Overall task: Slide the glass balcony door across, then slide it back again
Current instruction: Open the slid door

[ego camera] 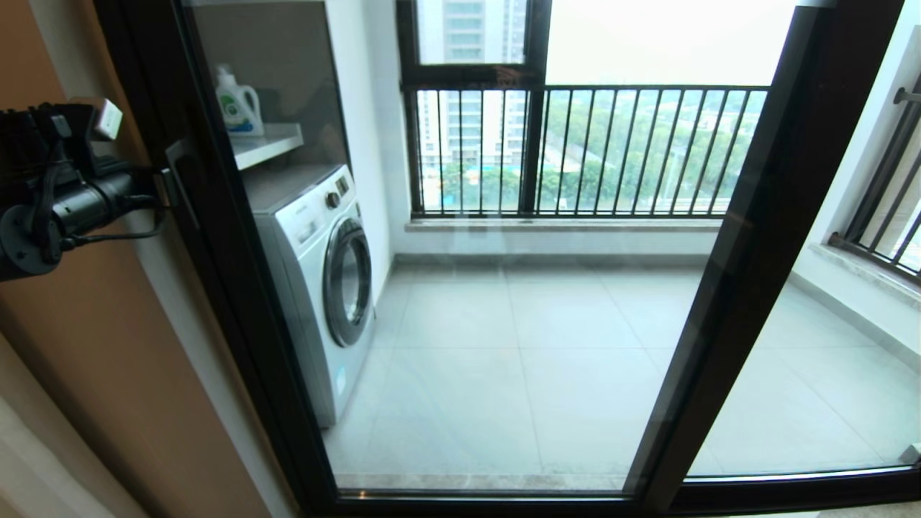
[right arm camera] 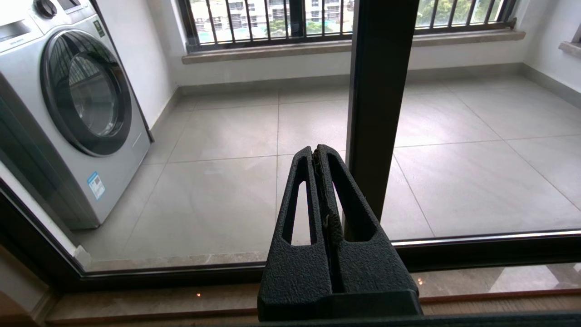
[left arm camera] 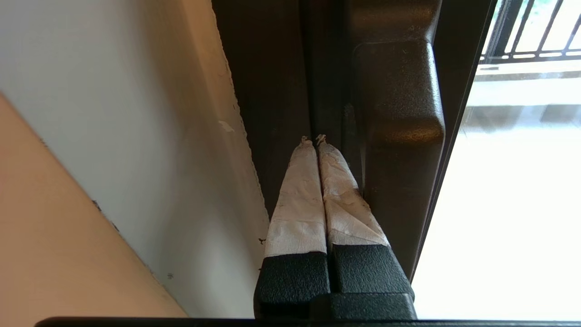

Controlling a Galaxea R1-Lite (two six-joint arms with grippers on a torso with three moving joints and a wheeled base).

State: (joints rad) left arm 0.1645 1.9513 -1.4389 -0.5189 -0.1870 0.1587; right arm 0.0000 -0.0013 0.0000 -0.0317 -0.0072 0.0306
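1. Because the left gripper (left arm camera: 314,138) is the only one at the door, the work falls to it: its white-taped fingers (left arm camera: 297,200) are pressed together with nothing between them, their tips set against the dark upright just beside the small dark latch handle (left arm camera: 399,131).
2. The right gripper (right arm camera: 317,159) hangs low, short of the glass, near the bottom track of the frame; its black ribbed fingers are clenched on nothing and it takes no part.
3. The glass balcony door (ego camera: 460,288), a tall clear panel in a slim glossy black-brown metal frame, stands directly ahead, and its latch upright (ego camera: 209,237) lies at the left edge of the opening, against the tan wall (ego camera: 108,374), so it looks fully across to that side.
4. Judging from this, the step in hand is pushing the door sideways from the latch. It would go best with the tips hooked behind the raised body of the handle, the push kept level and parallel to the track, steady rather than jerky, so the fingers do not skid off the glossy metal.
5. The risk is slipping off the handle into the narrow groove at the wall.
6. Beyond the glass, a white front-loading washing machine (ego camera: 324,273) stands at the left edge of the tiled balcony floor (ego camera: 518,345).
7. Farthest off is the black-framed window with vertical railing bars (ego camera: 575,151).
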